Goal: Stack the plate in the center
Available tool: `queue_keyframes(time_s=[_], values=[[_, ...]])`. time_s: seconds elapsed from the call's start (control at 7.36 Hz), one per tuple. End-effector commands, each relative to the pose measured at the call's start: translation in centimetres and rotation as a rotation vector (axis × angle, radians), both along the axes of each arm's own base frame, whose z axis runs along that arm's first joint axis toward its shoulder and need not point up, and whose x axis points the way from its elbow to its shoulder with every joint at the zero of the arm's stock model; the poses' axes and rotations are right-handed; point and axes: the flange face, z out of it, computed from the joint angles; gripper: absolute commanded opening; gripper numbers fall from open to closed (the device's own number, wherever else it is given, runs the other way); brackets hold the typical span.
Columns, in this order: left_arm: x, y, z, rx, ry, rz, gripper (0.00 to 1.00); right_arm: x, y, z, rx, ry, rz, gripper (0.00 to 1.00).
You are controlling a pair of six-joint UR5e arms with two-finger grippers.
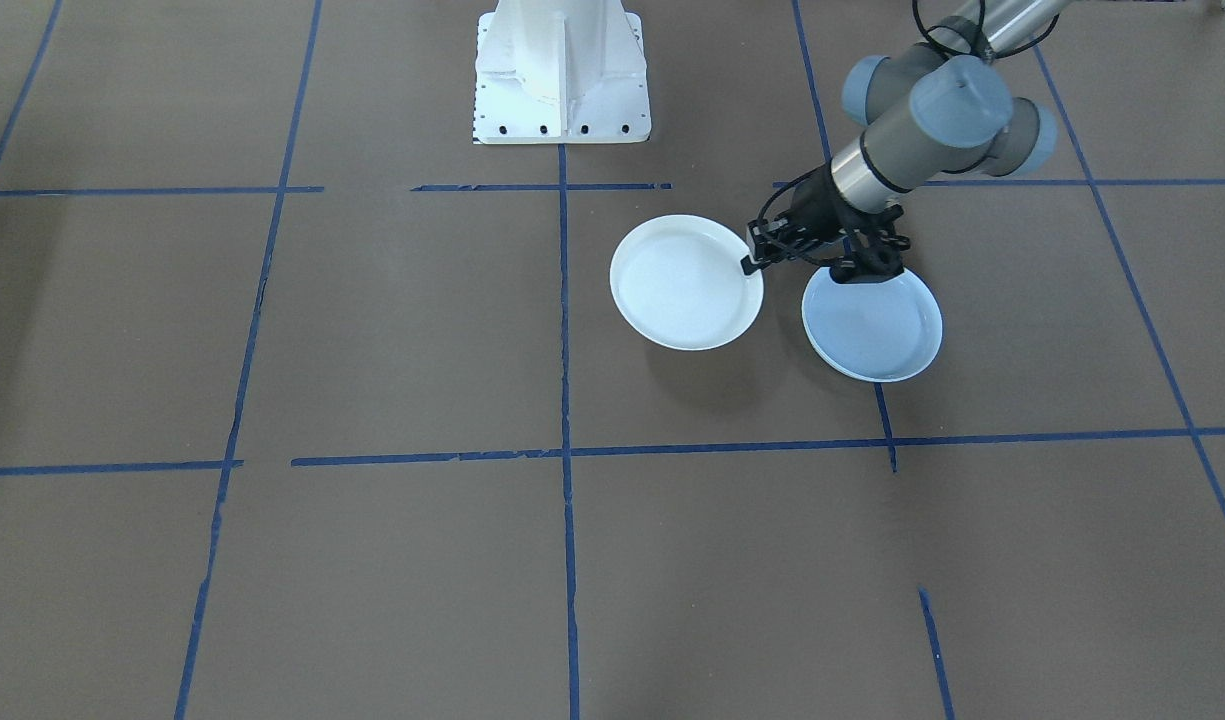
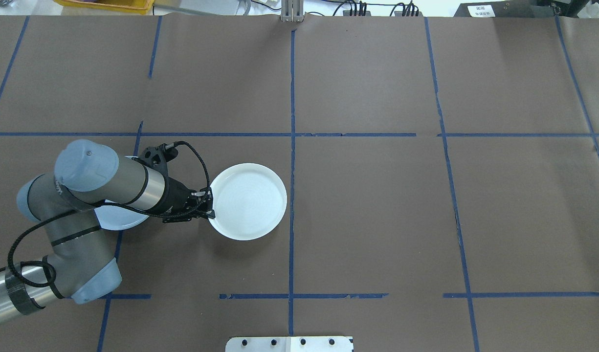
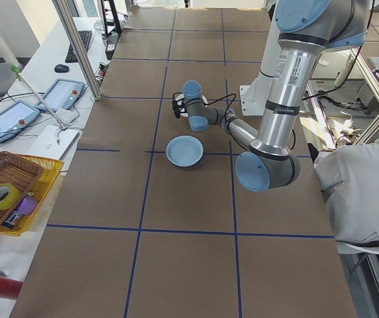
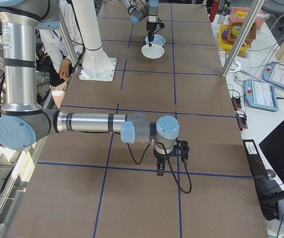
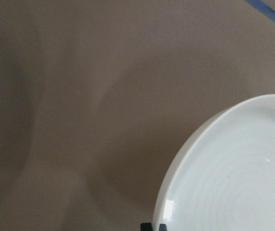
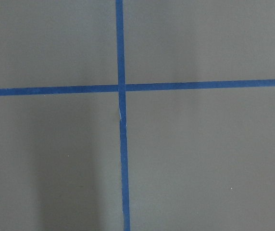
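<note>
The left gripper [image 2: 210, 205] is clamped on the near rim of the ringed white plate [image 2: 248, 201], which hangs off its fingertips, apparently lifted, since a shadow lies offset on the brown table [image 2: 377, 220] beneath it. The wrist view shows faint concentric rings on this plate and the dark fingertips pinching its edge.

The pale bluish plate [image 1: 872, 325] lies behind the gripper, back along the forearm and partly under the wrist in the overhead view. From the front camera it sits just beside the held plate, their rims near but apart. Both plates are round, so no long axis matters; what counts is direction. To stack, I judge the held plate must travel back toward the arm's own side until it centres over the bluish one.

The right gripper [image 4: 170, 157] hovers well apart over a tape cross, holding nothing; whether it is parted or closed I cannot tell. The left arm is plainly the nearer of the 2
</note>
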Motion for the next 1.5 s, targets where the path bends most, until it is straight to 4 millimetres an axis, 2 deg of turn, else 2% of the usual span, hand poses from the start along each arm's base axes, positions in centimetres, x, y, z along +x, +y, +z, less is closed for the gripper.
queue_keyframes(time_s=[0.0,0.27,0.54,0.82,1.09,1.22,1.36], values=[[-8.4,0.1,4.9,0.061,-0.010,0.065,0.00,0.0,0.0,0.0,-0.001,0.000,0.000,1.00],[-11.1,-0.7,9.4,0.091,-0.060,0.062,0.00,0.0,0.0,0.0,-0.001,-0.001,0.000,1.00],[-12.0,-2.0,12.9,0.056,-0.086,0.049,0.00,0.0,0.0,0.0,-0.001,-0.001,0.000,1.00],[-12.0,-2.2,17.0,0.046,-0.073,0.083,0.00,0.0,0.0,0.0,0.000,0.000,-0.001,1.00],[-11.6,-2.6,18.4,0.039,-0.076,0.084,0.00,0.0,0.0,0.0,0.000,-0.001,-0.001,1.00],[-11.6,-2.6,18.5,0.032,-0.078,0.082,0.00,0.0,0.0,0.0,0.000,-0.001,-0.001,1.00],[-11.5,-2.7,18.5,0.022,-0.082,0.072,0.99,0.0,0.0,0.0,-0.001,-0.001,0.000,1.00]])
